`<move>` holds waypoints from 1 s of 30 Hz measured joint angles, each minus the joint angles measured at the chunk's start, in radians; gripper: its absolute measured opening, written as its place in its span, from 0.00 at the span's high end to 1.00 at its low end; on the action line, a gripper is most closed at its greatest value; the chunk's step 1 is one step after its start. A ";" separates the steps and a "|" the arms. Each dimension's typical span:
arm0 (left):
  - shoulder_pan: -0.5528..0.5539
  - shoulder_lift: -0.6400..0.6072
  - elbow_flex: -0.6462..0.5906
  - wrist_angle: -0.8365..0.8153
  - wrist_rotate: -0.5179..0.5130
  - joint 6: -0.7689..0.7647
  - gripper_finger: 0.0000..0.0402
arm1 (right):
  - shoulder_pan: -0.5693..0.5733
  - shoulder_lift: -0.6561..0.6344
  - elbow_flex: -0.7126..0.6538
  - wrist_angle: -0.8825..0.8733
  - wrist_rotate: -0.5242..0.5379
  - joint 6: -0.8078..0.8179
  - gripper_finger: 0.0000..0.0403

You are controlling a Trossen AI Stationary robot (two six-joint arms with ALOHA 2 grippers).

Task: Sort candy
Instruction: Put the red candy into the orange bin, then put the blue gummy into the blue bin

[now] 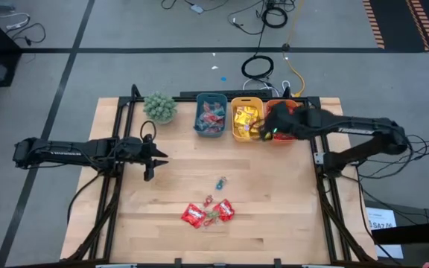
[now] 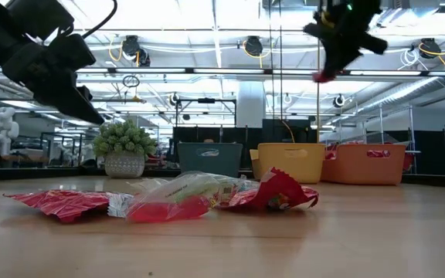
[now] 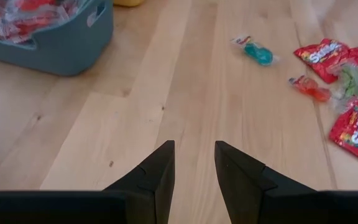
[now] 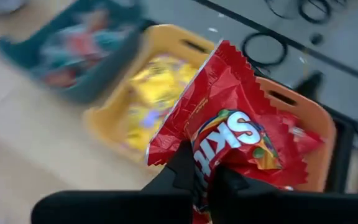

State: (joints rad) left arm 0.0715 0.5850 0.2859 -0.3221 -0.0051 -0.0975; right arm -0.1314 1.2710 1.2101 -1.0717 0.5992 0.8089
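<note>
**Red packet held above the bins**

Black and extended from the left edge, the left arm is hovering over bare wood at mid-bench. Its left end effector is holding nothing, and the two fingers are standing a small gap apart in the left wrist view.

Behind that arm, a small green plant is sitting near the rear left of the bench.

Near the front centre, the loose candy is lying in a cluster: a flat red packet, a second red packet beside it, and small clear-wrapped pieces between them, touching or overlapping. A single teal-wrapped sweet is lying apart from the cluster, toward the bench centre.

Along the rear edge, three bins are standing side by side. The teal bin is holding mixed small sweets, the yellow bin is holding yellow packets, and the orange bin is largely covered by the right arm.

The right arm is reaching in from the right edge. Its right end effector is pinching the lower edge of a red Skittles packet, fingers closed tightly on it. The packet is hanging raised above the orange bin, near the yellow bin.
</note>
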 joint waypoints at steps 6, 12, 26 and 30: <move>0.000 0.000 0.000 0.025 0.000 -0.002 0.69 | -0.250 -0.101 -0.188 0.091 -0.026 0.009 0.97; 0.000 0.000 0.000 0.053 0.000 -0.002 0.69 | -0.444 -0.098 -0.316 0.325 -0.090 -0.162 0.87; 0.000 0.000 0.000 0.127 0.000 -0.016 0.69 | -0.656 -0.060 -0.333 0.388 -0.261 -0.444 0.50; 0.000 0.000 0.000 0.132 0.000 -0.140 0.69 | -0.661 -0.060 -0.333 0.396 -0.262 -0.476 0.42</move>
State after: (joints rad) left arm 0.0715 0.5850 0.2859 -0.1897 -0.0048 -0.2376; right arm -0.7921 1.2110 0.8768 -0.6760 0.3374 0.3329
